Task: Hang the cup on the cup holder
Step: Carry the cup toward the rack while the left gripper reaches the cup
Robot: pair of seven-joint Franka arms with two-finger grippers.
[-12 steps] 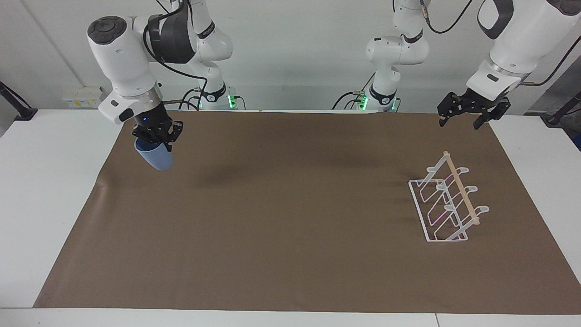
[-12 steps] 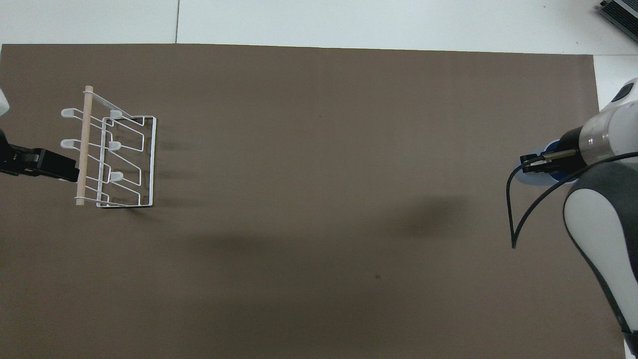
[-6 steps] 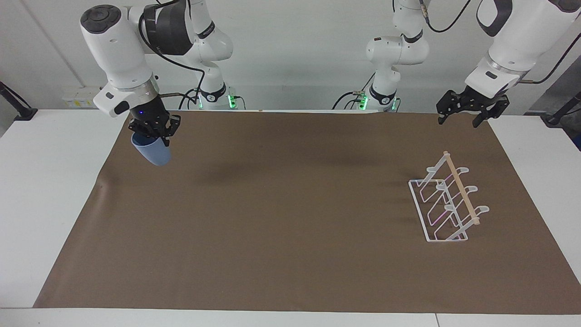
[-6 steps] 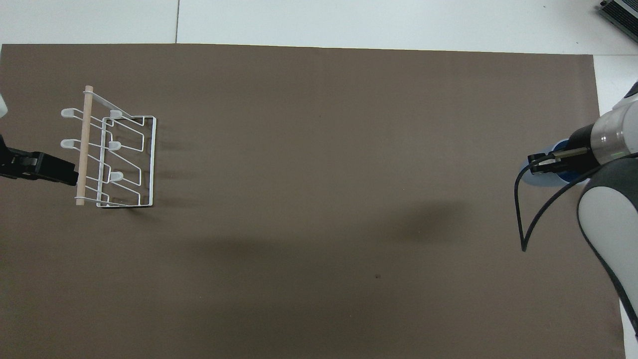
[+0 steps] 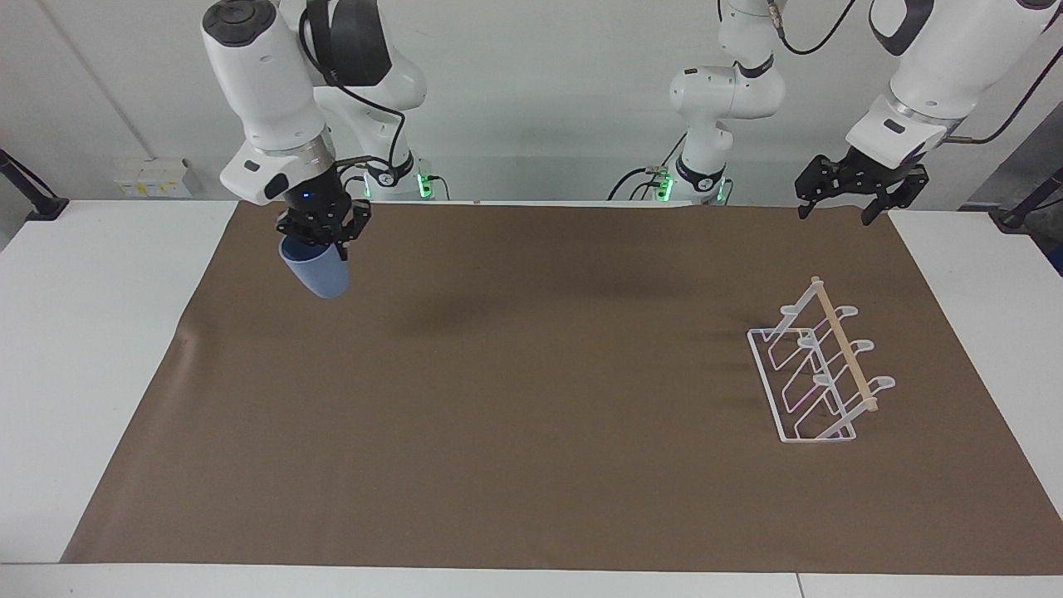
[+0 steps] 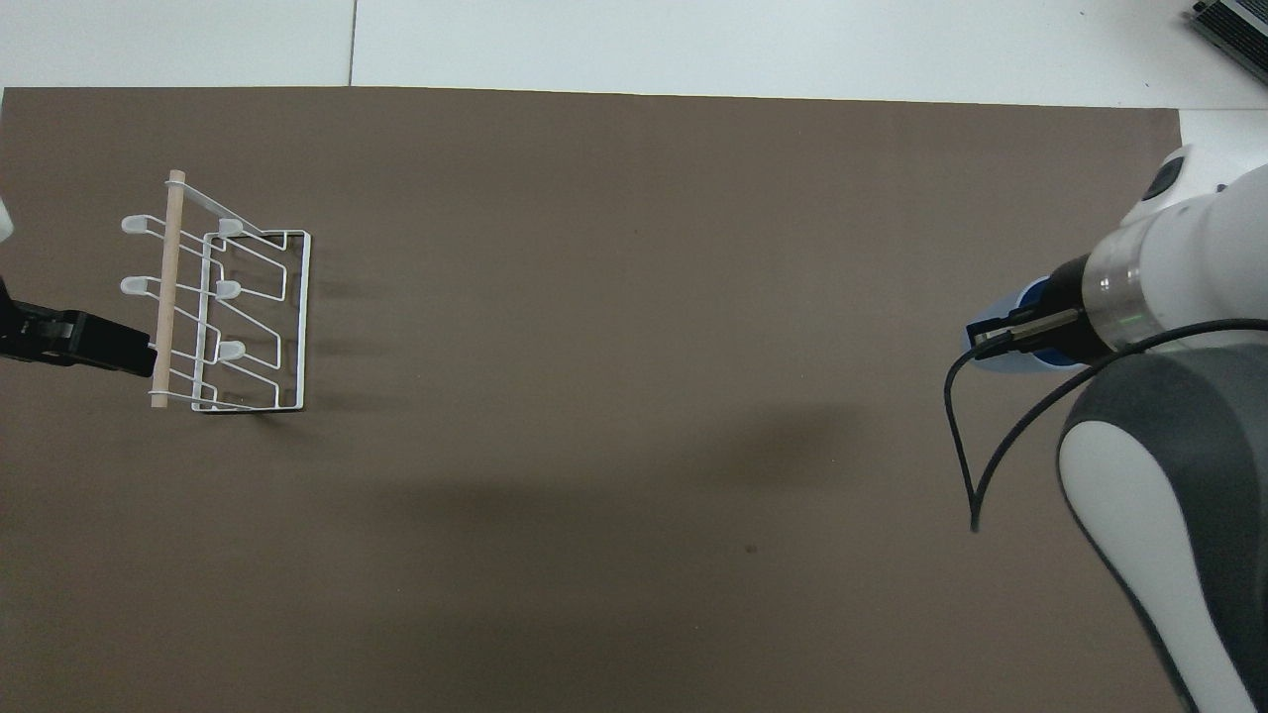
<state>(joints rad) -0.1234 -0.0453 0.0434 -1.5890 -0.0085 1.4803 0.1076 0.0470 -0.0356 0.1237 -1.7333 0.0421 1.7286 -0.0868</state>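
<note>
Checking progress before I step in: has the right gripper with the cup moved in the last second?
Yes. The right gripper, shut on the cup, has shifted over the brown mat toward the cup holder at the left arm's end.

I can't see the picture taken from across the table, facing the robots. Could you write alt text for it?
The right gripper holds a light-blue cup in the air over the brown mat at its own end. An empty white wire cup holder stands on the mat at the left arm's end, with the open left gripper raised nearby, waiting.
</note>
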